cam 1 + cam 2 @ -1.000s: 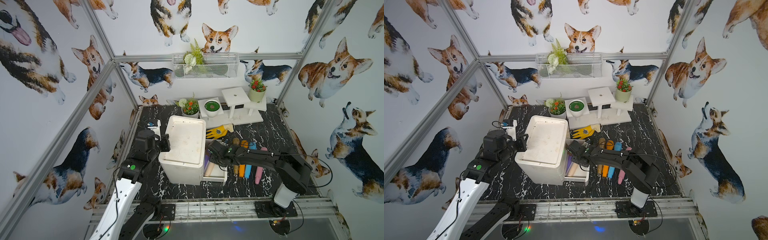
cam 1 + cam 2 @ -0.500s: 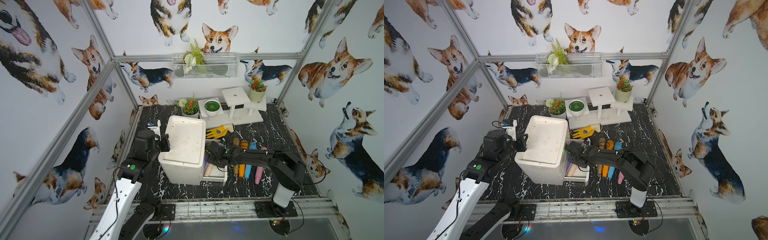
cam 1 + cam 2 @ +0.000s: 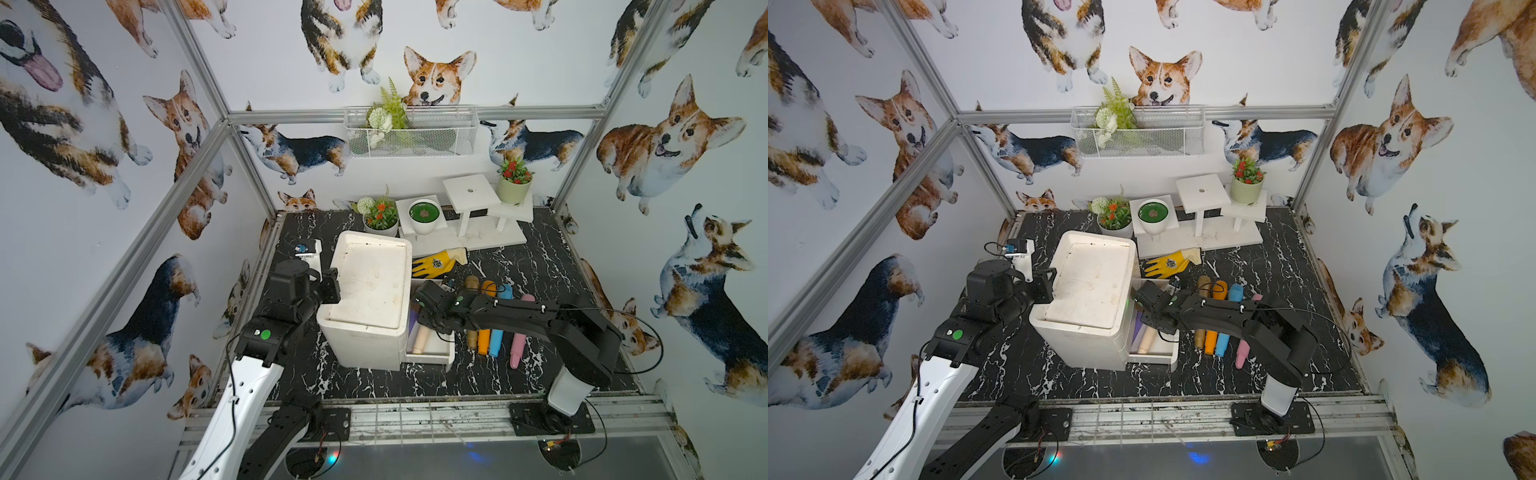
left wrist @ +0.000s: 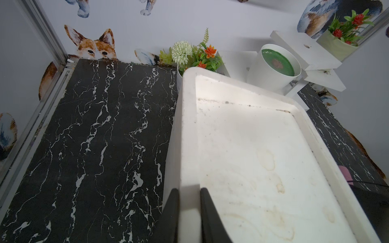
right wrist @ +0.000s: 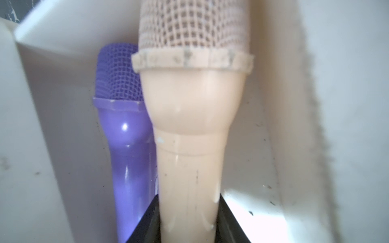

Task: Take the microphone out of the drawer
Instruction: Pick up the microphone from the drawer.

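Beige mic (image 5: 189, 147) in drawer (image 3: 428, 357), handle between right end effector (image 5: 188, 221) jaws, both touching: looks gripped. Purple mic (image 5: 126, 147) just beside. Left end effector (image 4: 189, 202) nearly closed, pinching cabinet (image 4: 252, 147) rim. Step: grasp. Next: lift clear of drawer wall.

Two microphones (image 3: 422, 338) lie in the drawer (image 3: 428, 359), four more beside it, one glove (image 3: 434, 266) and three pots (image 3: 424, 227) behind it.
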You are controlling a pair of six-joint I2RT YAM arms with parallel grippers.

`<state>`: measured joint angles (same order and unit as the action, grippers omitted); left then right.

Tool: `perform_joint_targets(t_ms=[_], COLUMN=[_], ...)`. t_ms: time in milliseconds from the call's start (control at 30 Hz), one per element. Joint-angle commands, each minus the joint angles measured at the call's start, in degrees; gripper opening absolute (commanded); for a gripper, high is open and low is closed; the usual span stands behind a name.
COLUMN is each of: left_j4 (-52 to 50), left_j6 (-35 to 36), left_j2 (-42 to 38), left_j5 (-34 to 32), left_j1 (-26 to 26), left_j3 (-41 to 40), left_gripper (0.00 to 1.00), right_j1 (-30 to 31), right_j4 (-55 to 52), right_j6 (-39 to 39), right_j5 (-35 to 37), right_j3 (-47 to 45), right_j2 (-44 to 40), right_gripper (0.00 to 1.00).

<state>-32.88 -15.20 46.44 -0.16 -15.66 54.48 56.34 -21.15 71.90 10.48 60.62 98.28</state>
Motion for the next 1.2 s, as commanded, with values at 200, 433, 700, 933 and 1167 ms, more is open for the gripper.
perform_joint_targets(t_ms=[200,433,700,933,1167], left_j4=[-10.09,-10.18,-10.61,-10.71,-10.62], left_j6=[-0.88,-1.14,-0.89,-0.71,-0.65], left_j2=[0.41,0.33,0.39,0.63,1.11], left_j5=[-0.19,-0.1,-0.24,-0.39,-0.09], left_j1=[0.1,0.1,0.17,0.1,0.11], left_j3=[-0.6,-0.51,0.0,0.21,0.59], left_gripper=[0.06,0.06,0.06,0.06,0.06], right_j1=[0.09,0.09,-0.02,-2.36,-10.8], right_j4=[-2.06,-3.56,-8.44,-15.41,-17.47], right_j6=[-5.52,-9.4,-16.3,-19.44,-20.22], right_j5=[0.95,1.31,3.93,7.87,8.19], right_j3=[1.99,2.14,1.93,-0.48,-8.74], right_j2=[-3.56,-7.16,-13.43,-22.04,-34.63], right_gripper=[0.25,0.25,0.24,0.21,0.2])
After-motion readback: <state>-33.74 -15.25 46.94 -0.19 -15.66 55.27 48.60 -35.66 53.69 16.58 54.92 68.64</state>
